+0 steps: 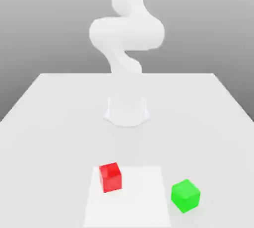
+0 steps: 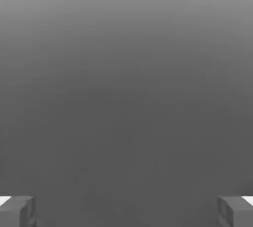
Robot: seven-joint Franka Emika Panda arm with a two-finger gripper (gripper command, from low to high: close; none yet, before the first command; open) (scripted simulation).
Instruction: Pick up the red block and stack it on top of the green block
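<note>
The red block point(image 1: 110, 176) is a small bright red cube resting on the white table point(image 1: 49, 117), near the front and slightly toward the exterior view's left. The green block point(image 1: 185, 195) is a cube of the same size, sitting apart from it toward the exterior view's right and a little nearer the front. The white arm point(image 1: 126, 33) rises from its base point(image 1: 127, 110) at the table's middle and bends upward out of the picture. In the hand view my gripper point(image 2: 126, 211) is open, its two grey fingertips point(image 2: 17, 211) far apart with nothing between them, facing plain grey background.
A brighter white square patch point(image 1: 144, 197) lies on the table under and beside the red block. The table's far edge point(image 1: 127, 74) runs behind the arm's base.
</note>
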